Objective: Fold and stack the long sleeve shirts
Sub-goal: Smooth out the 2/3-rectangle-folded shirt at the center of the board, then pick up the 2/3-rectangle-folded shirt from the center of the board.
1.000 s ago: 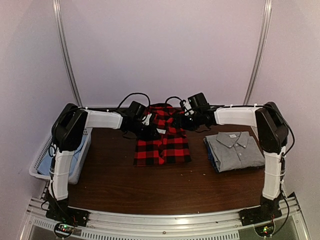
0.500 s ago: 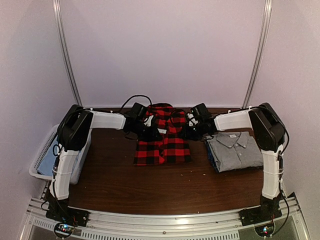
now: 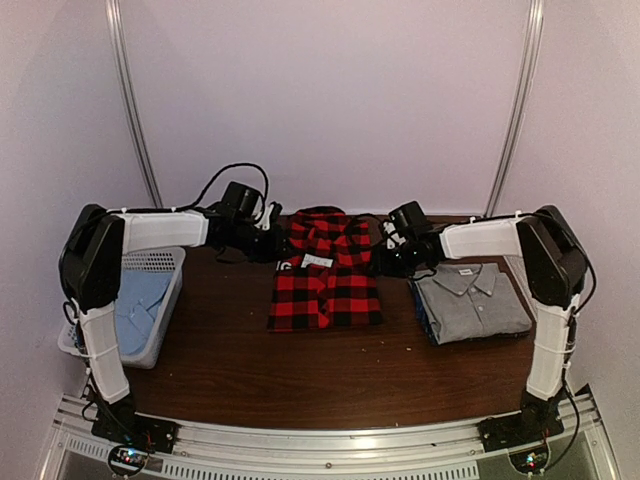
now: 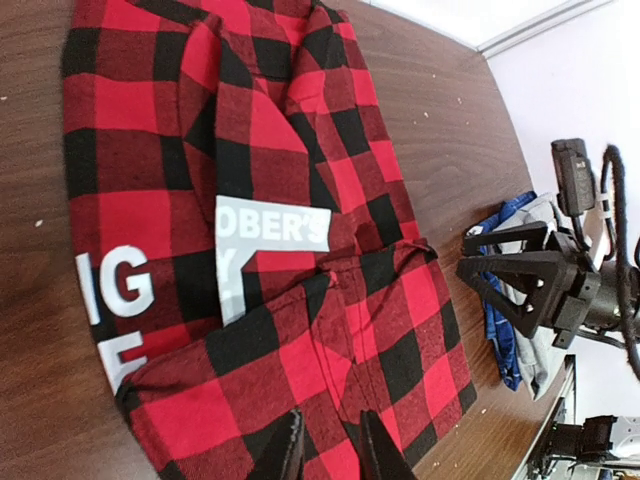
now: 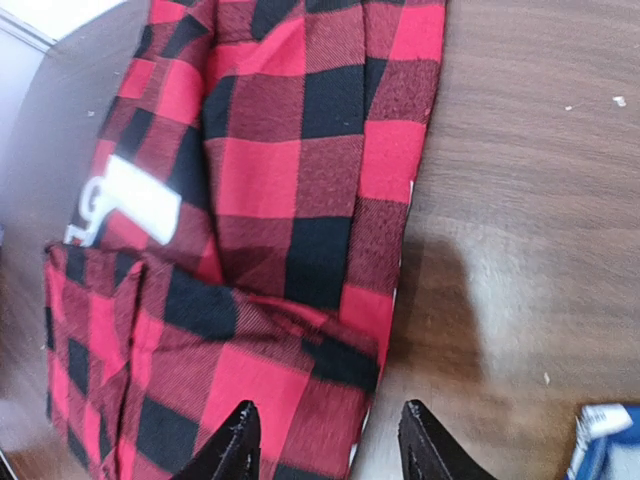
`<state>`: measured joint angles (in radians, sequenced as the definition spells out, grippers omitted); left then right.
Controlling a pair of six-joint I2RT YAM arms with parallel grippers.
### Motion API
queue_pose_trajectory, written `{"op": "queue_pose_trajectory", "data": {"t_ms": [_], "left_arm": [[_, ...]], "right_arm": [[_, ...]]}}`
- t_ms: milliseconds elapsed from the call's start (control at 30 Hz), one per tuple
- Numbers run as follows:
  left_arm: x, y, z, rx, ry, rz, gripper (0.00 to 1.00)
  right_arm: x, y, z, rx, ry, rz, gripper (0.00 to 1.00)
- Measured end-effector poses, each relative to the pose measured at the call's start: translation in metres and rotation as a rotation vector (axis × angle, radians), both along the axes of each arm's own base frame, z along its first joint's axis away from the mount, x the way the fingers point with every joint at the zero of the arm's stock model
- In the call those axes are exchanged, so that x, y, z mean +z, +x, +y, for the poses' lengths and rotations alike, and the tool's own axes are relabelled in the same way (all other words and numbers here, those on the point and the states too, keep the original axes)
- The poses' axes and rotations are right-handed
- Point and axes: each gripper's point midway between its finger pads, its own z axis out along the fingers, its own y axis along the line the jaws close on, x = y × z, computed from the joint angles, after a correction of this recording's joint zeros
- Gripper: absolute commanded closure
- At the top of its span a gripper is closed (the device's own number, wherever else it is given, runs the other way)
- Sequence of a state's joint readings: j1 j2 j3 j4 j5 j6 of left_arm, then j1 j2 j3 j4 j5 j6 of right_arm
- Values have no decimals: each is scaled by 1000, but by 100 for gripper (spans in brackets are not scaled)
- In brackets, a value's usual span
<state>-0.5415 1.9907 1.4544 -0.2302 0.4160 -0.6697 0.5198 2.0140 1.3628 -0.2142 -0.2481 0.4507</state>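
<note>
Centrally, red-and-black flannel, part-folded on the tabletop, long axis near-to-far; grey shirt folded at right. Left gripper (narrowly parted, empty) hovers at its far-left side, and right gripper, wider and empty, at its far-right edge.

The dark wooden table is carrying two folded garments. The red-and-black check flannel shirt is lying flat toward the far edge, white lettering facing up. Right of the flannel and apart from it, a grey collared shirt is lying folded, with blue cloth showing under its nearer side. Well left of the flannel, a white basket is sitting at the table's edge; whether it is resting on the top is unclear.
</note>
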Motion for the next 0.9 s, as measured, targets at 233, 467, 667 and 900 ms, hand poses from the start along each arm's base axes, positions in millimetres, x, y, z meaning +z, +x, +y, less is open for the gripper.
{"op": "queue_pose_trajectory", "data": {"t_ms": [233, 467, 667, 900], "left_arm": [[-11, -42, 33, 22, 20, 30, 79], [-57, -97, 64, 31, 80, 158, 80], [-65, -119, 75, 37, 72, 191, 80], [-71, -132, 78, 32, 53, 213, 79]], "right_arm": [[32, -50, 0, 35, 19, -46, 60], [-7, -123, 12, 108, 5, 49, 68], [-29, -144, 9, 99, 4, 98, 72], [-36, -154, 3, 69, 24, 112, 55]]}}
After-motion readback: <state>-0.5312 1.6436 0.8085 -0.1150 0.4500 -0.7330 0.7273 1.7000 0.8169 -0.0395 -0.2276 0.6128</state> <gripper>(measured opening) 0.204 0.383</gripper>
